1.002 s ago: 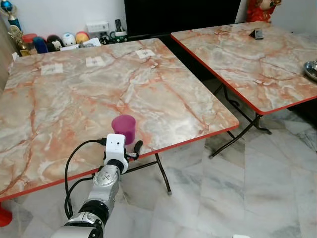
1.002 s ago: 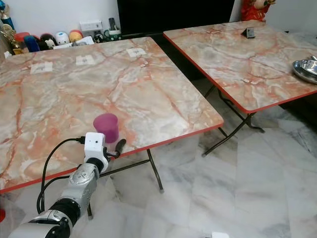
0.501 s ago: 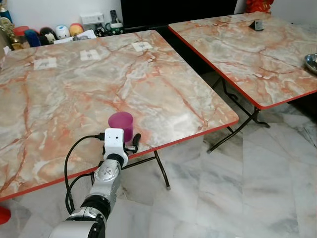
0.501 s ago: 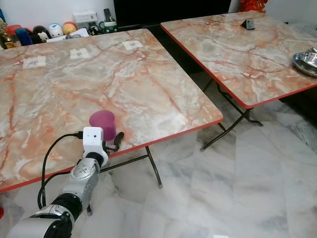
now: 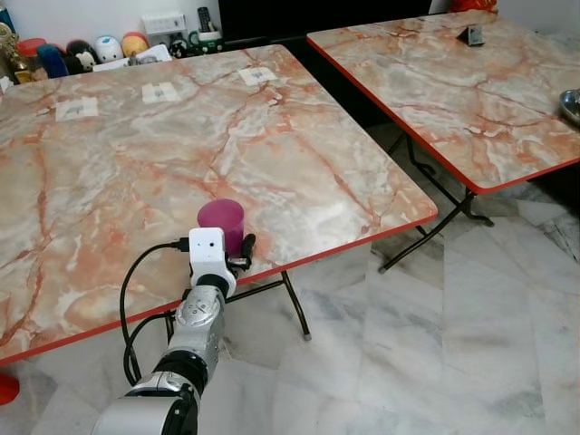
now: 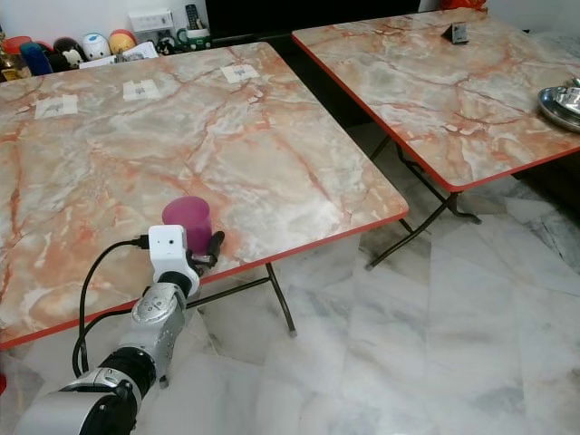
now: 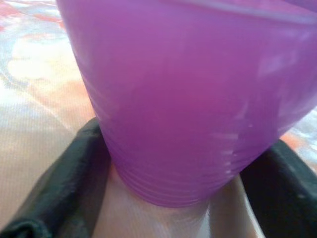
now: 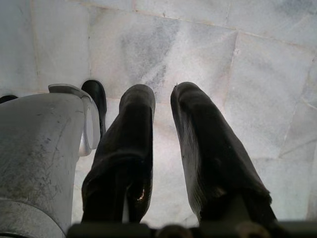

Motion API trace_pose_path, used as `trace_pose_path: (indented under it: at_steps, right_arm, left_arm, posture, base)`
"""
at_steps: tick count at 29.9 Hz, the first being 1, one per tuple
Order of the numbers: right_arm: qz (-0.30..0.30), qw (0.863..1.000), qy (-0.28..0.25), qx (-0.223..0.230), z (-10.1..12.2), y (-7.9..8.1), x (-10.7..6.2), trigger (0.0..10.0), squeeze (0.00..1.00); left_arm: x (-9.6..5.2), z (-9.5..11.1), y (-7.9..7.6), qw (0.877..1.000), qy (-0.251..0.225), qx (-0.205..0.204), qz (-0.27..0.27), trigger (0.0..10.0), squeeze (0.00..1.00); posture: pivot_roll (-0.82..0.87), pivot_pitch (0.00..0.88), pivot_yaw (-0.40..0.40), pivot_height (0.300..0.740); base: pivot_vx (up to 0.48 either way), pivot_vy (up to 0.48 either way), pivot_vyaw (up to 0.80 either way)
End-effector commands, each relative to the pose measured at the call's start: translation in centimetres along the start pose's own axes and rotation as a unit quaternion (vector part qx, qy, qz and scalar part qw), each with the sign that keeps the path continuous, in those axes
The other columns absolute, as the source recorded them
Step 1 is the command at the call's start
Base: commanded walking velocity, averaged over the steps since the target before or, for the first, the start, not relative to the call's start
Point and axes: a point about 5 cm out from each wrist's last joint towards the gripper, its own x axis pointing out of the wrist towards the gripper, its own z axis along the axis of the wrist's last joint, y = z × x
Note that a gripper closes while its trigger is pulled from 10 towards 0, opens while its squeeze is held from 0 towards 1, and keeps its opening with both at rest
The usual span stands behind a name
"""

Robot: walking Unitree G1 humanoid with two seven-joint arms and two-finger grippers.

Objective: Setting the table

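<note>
Nearest, left tool [image 5: 237, 248] clamped around purple cup [image 5: 222, 223], black fingers [image 7: 64, 183] pressed against both sides of its base. Cup upright near the red front edge of marble table [image 5: 299, 172]. Right tool [image 8: 163, 106] hanging over the tiled floor [image 8: 198, 54], fingers slightly parted, holding nothing. Farther right, second table [image 6: 453, 82] with metal dish [image 6: 562, 101].

Row of small toys [image 5: 91, 50] along wall behind near table. Three paper labels [image 5: 160, 91] on its far edge. Small dark object [image 5: 471, 35] on second table [image 5: 453, 91]. Grey marble floor [image 5: 408, 344] below.
</note>
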Motion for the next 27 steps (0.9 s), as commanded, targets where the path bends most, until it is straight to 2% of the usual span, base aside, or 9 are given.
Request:
trace_pose_path:
  at_steps: [1,13,18,19,21,22,23,26,27]
  right_arm:
    - [-0.005,1.000,0.011,0.002,-0.7,-0.2,-0.2,10.0,0.00]
    - [-0.004,1.000,0.019,0.002,-1.1,-0.1,-0.3,10.0,0.00]
    - [-0.003,1.000,0.019,0.003,-1.0,0.0,-0.2,10.0,0.00]
    - [-0.004,1.000,0.019,0.005,-0.9,0.1,-0.2,10.0,0.00]
    - [-0.003,1.000,0.018,0.006,-0.8,0.2,-0.1,10.0,0.00]
    - [-0.003,1.000,0.017,0.006,-0.6,0.4,-0.1,10.0,0.00]
    - [-0.001,1.000,0.014,0.007,-0.3,0.6,0.0,10.0,0.00]
    - [0.001,1.000,0.011,0.008,0.4,1.2,0.3,10.0,0.00]
    - [0.001,1.000,0.011,0.008,0.4,1.2,0.3,10.0,0.00]
  left_arm:
    - [-0.2,-0.5,-0.3,1.000,0.010,-0.004,0.002,0.0,0.00]
    - [-0.6,-0.8,-0.2,1.000,0.000,-0.001,-0.001,0.0,0.00]
    - [-1.0,-0.1,1.4,0.999,-0.038,0.020,0.008,0.0,0.00]
    - [-1.4,0.1,2.3,0.998,-0.055,0.044,0.008,0.0,0.00]
    - [-1.8,0.2,3.1,0.996,-0.064,0.057,0.011,0.0,0.00]
    - [-2.2,0.2,4.0,0.995,-0.070,0.064,0.016,3.2,0.00]
    - [-3.1,0.1,5.5,0.994,-0.075,0.081,0.018,10.0,0.00]
    - [-4.6,-0.2,7.4,0.991,-0.077,0.111,0.015,10.0,0.00]
    - [-4.6,-0.2,7.4,0.991,-0.077,0.111,0.015,10.0,0.00]
  posture:
    - [-0.10,0.173,-0.039,0.740]
    - [-0.08,0.160,-0.035,0.740]
    - [-0.07,0.139,-0.026,0.740]
    - [-0.06,0.130,-0.021,0.740]
    - [-0.05,0.122,-0.015,0.740]
    - [-0.05,0.115,-0.010,0.740]
    - [-0.04,0.103,-0.003,0.740]
    - [-0.02,0.089,0.003,0.740]
    - [-0.02,0.089,0.003,0.740]
  base:
    - [0.000,0.000,0.00]
    - [0.000,0.000,0.00]
    - [0.000,0.000,0.00]
    - [0.000,0.000,0.00]
    - [0.000,0.000,0.00]
    - [0.000,0.000,0.00]
    - [0.000,0.000,0.00]
    - [0.000,0.000,0.00]
    - [0.000,0.000,0.00]
